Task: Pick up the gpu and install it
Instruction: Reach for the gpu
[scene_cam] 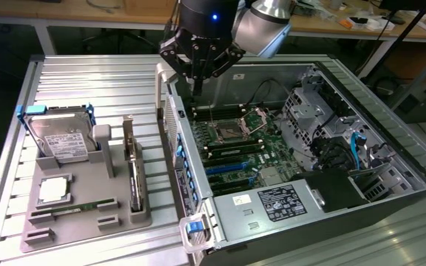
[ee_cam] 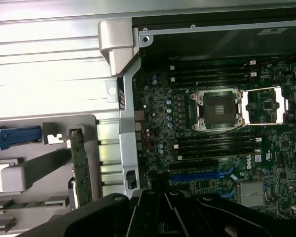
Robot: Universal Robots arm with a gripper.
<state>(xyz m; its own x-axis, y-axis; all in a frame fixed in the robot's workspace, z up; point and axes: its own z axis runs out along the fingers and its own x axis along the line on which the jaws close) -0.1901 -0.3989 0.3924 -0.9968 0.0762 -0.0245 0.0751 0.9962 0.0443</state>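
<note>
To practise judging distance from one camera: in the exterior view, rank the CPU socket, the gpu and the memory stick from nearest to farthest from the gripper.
Measured from the gripper:
1. CPU socket, on the motherboard, toward the exterior view's right.
2. gpu, standing on edge in the grey tray, toward the exterior view's left.
3. memory stick, lying flat at the tray's front end.

You're looking at one open computer case (scene_cam: 257,75) and one grey tray (scene_cam: 98,185) carrying four parts (one of each): hard drive (scene_cam: 57,136), gpu (scene_cam: 133,166), processor (scene_cam: 54,190), memory stick (scene_cam: 71,210).
</note>
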